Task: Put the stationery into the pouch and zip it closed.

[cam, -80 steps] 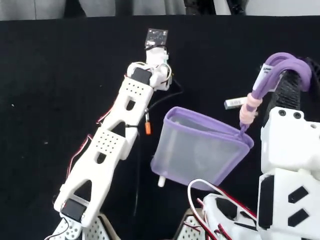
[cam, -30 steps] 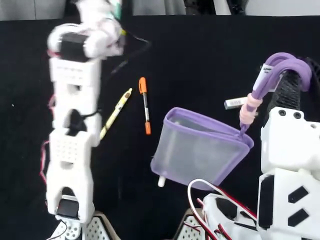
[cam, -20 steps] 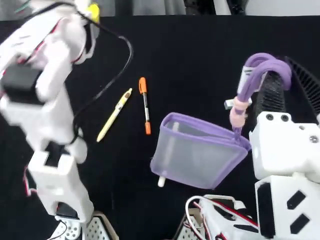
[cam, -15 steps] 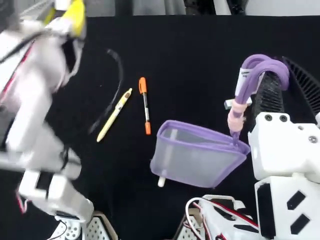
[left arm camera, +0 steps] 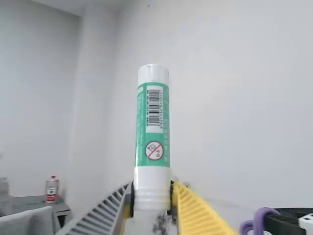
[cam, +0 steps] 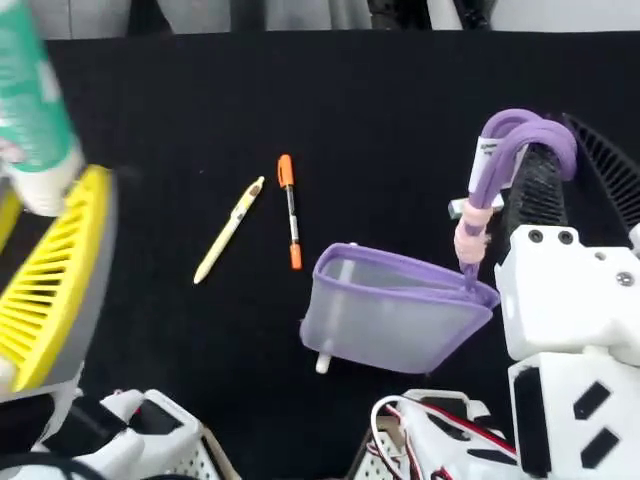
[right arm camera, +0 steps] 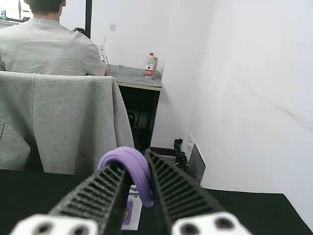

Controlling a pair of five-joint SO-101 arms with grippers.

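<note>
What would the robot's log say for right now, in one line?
left gripper: shut on glue stick, held high | right gripper: shut on pouch strap, pouch open | yellow pen, orange pen: on table

Frosted plastic on matt cloth
Lower centre, the pouch (cam: 395, 320) looks like translucent, frosted lilac plastic, its strap (cam: 520, 135) woven cloth; the table (cam: 400, 120) is matt black cloth; the glue stick (left arm camera: 153, 142) is smooth, glossy plastic.

White walls (right arm camera: 254, 73) enclose a grey-draped chair (right arm camera: 58, 122) and a desk (right arm camera: 129, 78) bearing a bottle (right arm camera: 149, 64), beyond the black table (cam: 400, 120).
</note>
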